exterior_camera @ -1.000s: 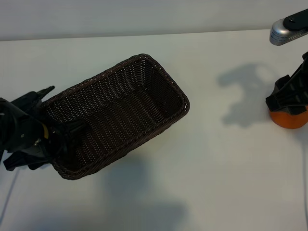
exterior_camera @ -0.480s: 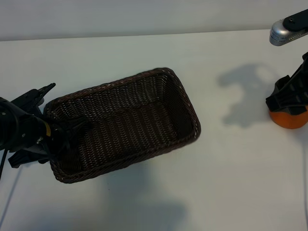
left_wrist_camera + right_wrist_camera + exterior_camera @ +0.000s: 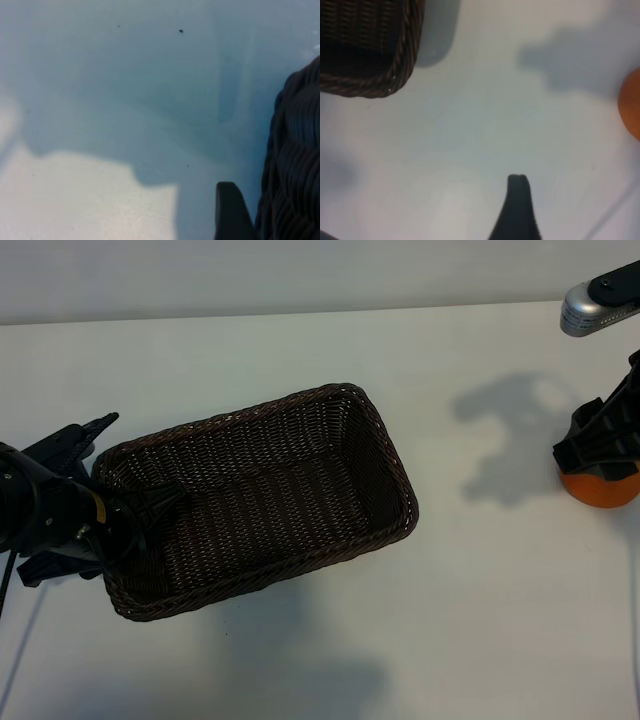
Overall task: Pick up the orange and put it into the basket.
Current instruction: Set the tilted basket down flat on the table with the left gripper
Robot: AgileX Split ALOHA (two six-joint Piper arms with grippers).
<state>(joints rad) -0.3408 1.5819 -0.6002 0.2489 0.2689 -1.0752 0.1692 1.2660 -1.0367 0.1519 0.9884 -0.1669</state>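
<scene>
**Orange under the right hand, basket held at the far side**

At the right edge of the white surface [image 3: 300, 350], the small round bright-orange fruit [image 3: 598, 489] sat directly beneath the black right hand [image 3: 598, 445], which pointed steeply down over it and hid its top. In the right wrist view only an orange sliver [image 3: 631, 107] showed at the frame's edge, beside 1 dark finger [image 3: 517, 200]. That hand stood spread wide, yet its fingers did not touch the fruit, because the hand itself was still well above it.

Well apart from the orange, toward the left side of the exterior view, lay the rectangular dark brown woven wicker basket [image 3: 395, 455] with its braided rim. Its long axis ran from the left arm up toward the middle of the surface, so its nearer short end faced the orange across a bare stretch. The black left hand [image 3: 125, 520] sat at the opposite short end, apparently clenched on the basket's wall with 1 finger inside the rim. The left wrist view showed woven rim [image 3: 295, 165] close beside a finger [image 3: 230, 212].

Judged from this layout, the right arm was by far the nearer to the fruit and the one suited to lift it. The carry would then run leftward across the open surface to the basket's near end, while the left hand steadied the basket.
</scene>
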